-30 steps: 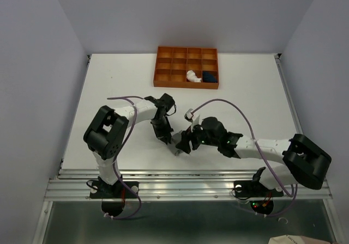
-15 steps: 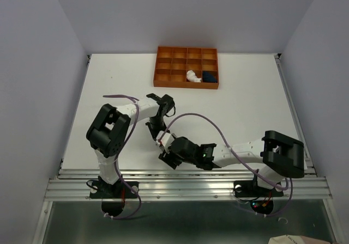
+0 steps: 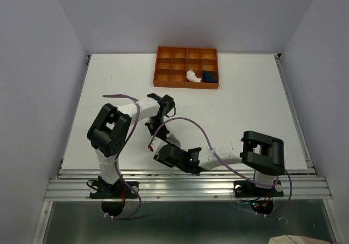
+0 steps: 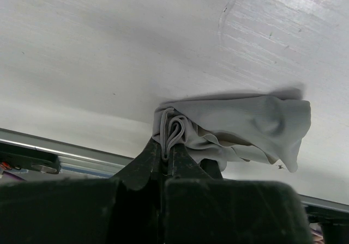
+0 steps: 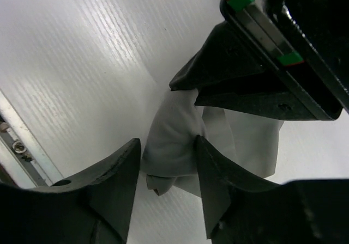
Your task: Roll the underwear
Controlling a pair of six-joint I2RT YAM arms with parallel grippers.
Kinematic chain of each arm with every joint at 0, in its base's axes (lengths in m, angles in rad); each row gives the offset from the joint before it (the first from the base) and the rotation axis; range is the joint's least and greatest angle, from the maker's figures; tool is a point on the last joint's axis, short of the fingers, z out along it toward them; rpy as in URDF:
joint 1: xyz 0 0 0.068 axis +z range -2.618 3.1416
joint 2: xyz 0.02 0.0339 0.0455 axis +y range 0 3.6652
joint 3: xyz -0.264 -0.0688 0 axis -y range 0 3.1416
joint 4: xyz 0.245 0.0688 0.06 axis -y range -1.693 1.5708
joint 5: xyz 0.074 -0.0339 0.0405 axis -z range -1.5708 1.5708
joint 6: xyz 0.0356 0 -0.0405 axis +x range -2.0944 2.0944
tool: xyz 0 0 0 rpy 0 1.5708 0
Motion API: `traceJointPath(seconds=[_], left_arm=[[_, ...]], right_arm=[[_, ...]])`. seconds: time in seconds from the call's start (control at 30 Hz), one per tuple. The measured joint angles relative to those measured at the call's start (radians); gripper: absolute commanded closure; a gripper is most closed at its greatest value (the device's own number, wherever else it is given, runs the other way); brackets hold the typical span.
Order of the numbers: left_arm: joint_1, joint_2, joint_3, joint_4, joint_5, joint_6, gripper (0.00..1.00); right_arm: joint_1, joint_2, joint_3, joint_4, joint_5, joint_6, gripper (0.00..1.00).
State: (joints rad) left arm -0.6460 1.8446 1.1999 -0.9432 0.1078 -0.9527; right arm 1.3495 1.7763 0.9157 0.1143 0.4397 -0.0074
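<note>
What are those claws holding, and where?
The left gripper pinches the grey cloth at its folded end; the right gripper straddles it, open.

Your left gripper (image 4: 163,154) is pinching the grey cloth (image 4: 234,127) with its 2 fingers pressed together. Your right gripper (image 5: 166,162) is reaching across low, its 2 fingers spread around that cloth.

Evenly lit scene under soft, diffuse overhead light, with no harsh glare.

The white bench (image 3: 245,102) looks bright and sharp from above, with faint shadows under the arms. In both wrist views the near black gripper parts are dark, blurred and featureless; a soft shadow falls beside the grey underwear (image 4: 240,127), and the bench's streaked sheen shows.
</note>
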Motion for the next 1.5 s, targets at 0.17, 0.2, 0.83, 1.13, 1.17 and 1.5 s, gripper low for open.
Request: traceJointPath(seconds=[0.17,0.2,0.83,1.13,1.17,1.5], left_arm=[[0.000,0.000,0.000,0.002,0.000,0.000,1.00],[0.000,0.000,0.000,0.003,0.000,0.000,1.00],[0.099,-0.153,-0.016,0.140,-0.060,-0.025,0.27],[0.172,-0.247,-0.070,0.307,-0.048,0.012,0.26],[0.172,-0.256,-0.090,0.341,-0.033,0.022,0.25],[0.134,-0.331,-0.322,0.598,0.149,0.092,0.22]], right_arm=[[0.000,0.011,0.000,-0.010,0.037,0.008,0.85],[0.000,0.011,0.000,-0.010,0.043,0.013,0.90],[-0.190,-0.159,-0.264,0.236,-0.241,0.248,0.99],[-0.384,-0.169,-0.421,0.509,-0.550,0.403,0.99],[-0.410,-0.168,-0.438,0.540,-0.585,0.428,0.99],[-0.616,-0.056,-0.520,0.798,-0.872,0.644,0.98]])
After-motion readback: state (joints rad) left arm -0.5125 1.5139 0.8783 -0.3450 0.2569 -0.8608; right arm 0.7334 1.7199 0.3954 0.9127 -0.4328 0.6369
